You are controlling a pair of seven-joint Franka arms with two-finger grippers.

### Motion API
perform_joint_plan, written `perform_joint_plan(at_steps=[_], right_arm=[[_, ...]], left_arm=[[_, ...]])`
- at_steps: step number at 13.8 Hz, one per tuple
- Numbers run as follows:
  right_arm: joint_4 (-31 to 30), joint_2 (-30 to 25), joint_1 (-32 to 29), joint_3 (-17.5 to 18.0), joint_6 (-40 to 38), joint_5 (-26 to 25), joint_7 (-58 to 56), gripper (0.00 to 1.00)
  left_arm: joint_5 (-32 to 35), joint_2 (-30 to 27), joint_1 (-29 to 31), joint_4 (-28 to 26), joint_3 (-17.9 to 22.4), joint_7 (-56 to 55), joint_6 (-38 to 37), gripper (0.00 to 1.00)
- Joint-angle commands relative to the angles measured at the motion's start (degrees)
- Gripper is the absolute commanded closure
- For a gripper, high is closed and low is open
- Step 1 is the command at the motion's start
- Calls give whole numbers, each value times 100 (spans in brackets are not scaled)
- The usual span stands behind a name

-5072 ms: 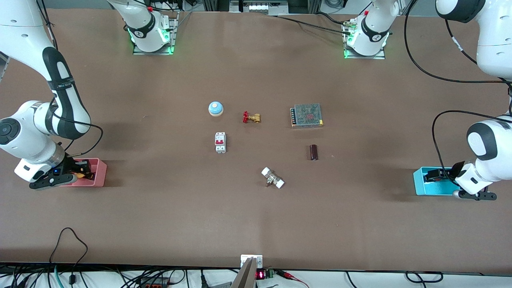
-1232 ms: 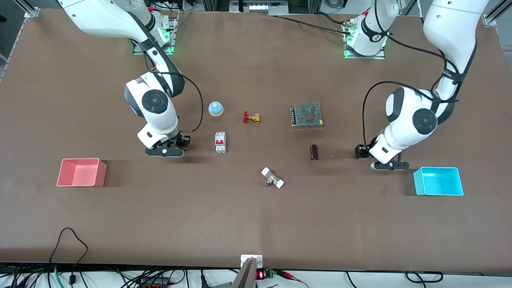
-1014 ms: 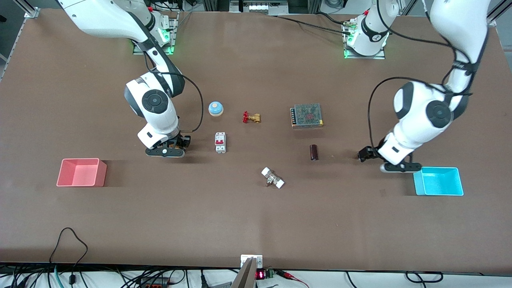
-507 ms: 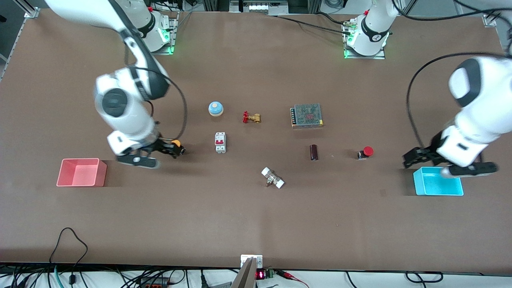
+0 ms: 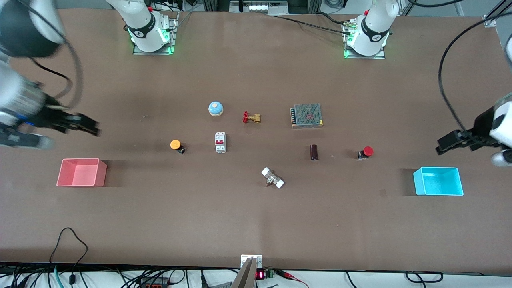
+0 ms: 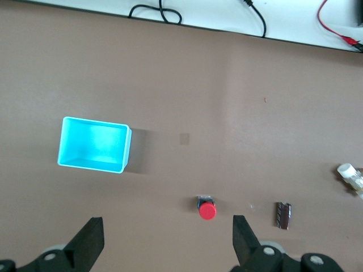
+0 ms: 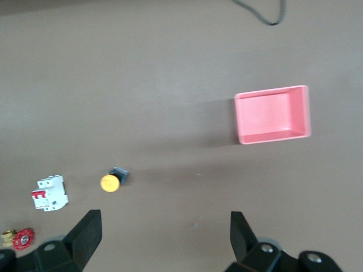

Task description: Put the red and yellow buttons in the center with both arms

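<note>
Both buttons now sit free on the tabletop, where half a second ago my right end effector (image 5: 86, 126) was just letting the yellow button (image 5: 175, 145) go. Both end effectors are open and empty, the left end effector (image 5: 450, 142) pulled back high over the table's edge above the cyan bin (image 5: 438, 181), so placing looks done. Yellow cap on a black base lies at nine o'clock of the breaker (image 5: 220, 142); the red button (image 5: 366, 152) lies at three o'clock of the dark cylinder (image 5: 314, 152).

Matte brown tabletop (image 5: 248, 224) under even light, black cables (image 5: 68, 256) along its white camera-side edge.
</note>
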Motion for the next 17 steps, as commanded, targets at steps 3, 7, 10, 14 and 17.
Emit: perform_joint_plan(at_steps=[3,7,10,14,17], right_arm=[[-182,-525,44,-217,-797,18,-813,0],[-480,-700,36,-340,-806,9,-902,0],[-499,-718,18,-340,-797,0,-902,0],[-490,-718,27,-305,-806,0,-894,0],[-481,-718,18,-305,-754,0,-894,0]], left_arm=[[-72,-279,-689,-351,803,269,-194,0],[-336,-429,-602,-414,787,260,-246,0],[-292,-552,-611,-422,752,260,-405,0],[-257,-605,-637,-431,751,548,-791,0],[-257,-605,-620,-423,751,559,-783,0]])
